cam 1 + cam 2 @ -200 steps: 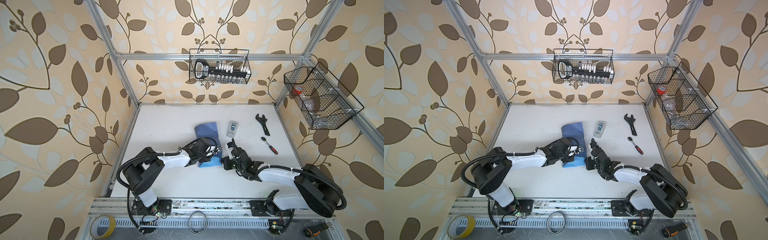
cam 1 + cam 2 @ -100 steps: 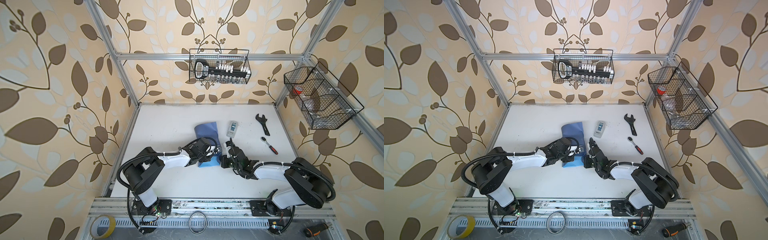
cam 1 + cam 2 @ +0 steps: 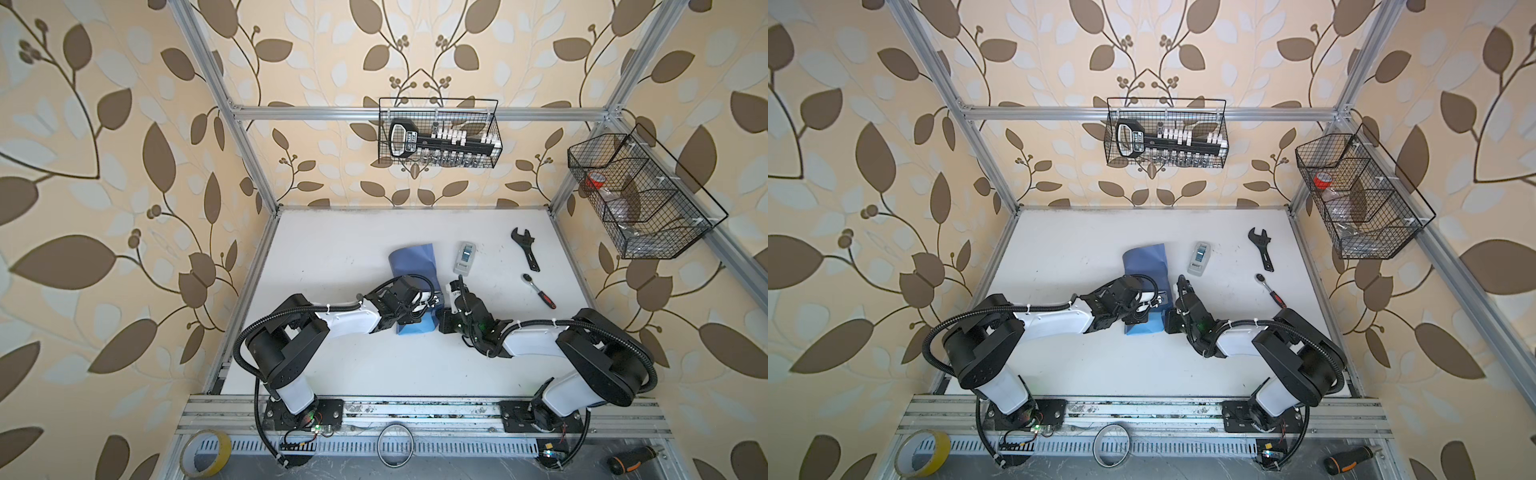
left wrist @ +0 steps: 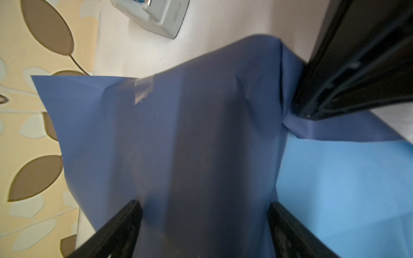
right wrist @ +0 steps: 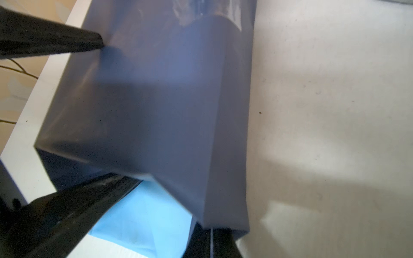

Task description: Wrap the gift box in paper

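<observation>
one white table (image 3: 332,249), leaf-print walls (image 3: 104,174), left gripper (image 4: 204,207) wide astride the paper (image 4: 201,122), right gripper (image 5: 210,236) pinching it

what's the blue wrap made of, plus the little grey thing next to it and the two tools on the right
Paper: thin matte sheet, it seems; holds sharp folds, dark blue one face, light blue the other. Tape strip on it: clear glossy film. Tape dispenser: likely moulded plastic, smooth pale grey. Wrench: probably metal, dull black finish. Ratchet: bright metal head, red-and-black grip, perhaps rubber.
</observation>
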Action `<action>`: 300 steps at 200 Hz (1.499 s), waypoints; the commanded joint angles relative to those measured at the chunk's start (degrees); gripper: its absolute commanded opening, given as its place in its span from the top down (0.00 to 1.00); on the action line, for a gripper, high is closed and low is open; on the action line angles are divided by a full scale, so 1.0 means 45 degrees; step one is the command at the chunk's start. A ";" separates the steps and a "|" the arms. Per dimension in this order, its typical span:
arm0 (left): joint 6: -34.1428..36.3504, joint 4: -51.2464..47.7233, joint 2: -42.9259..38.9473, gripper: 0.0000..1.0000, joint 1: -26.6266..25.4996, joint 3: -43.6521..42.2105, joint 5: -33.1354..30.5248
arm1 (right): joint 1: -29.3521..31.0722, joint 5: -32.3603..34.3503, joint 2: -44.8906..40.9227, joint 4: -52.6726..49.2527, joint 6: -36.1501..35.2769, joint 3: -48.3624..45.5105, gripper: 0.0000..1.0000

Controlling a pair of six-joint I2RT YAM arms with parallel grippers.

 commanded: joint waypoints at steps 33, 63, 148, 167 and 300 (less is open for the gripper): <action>0.0337 -0.0829 0.0328 0.11 0.0018 0.0026 0.0087 | 0.0066 0.0058 -0.0203 0.0568 0.0140 0.0062 0.92; 0.0337 -0.0790 0.0339 0.11 0.0017 0.0020 0.0067 | -0.0077 0.0228 -0.0995 -0.0081 -0.0113 -0.0436 0.92; 0.0320 -0.0770 0.0334 0.11 0.0014 0.0006 0.0060 | -0.0872 0.0011 -0.1117 -0.0286 -0.0454 -0.0949 0.93; 0.0322 -0.0771 0.0351 0.11 0.0022 0.0026 0.0067 | -0.0949 -0.0087 -0.0893 -0.0160 -0.0458 -0.0881 0.93; 0.0346 -0.0790 0.0374 0.11 0.0019 0.0048 0.0068 | -0.0566 -0.0517 -0.0720 0.0418 -0.0141 -0.0725 0.94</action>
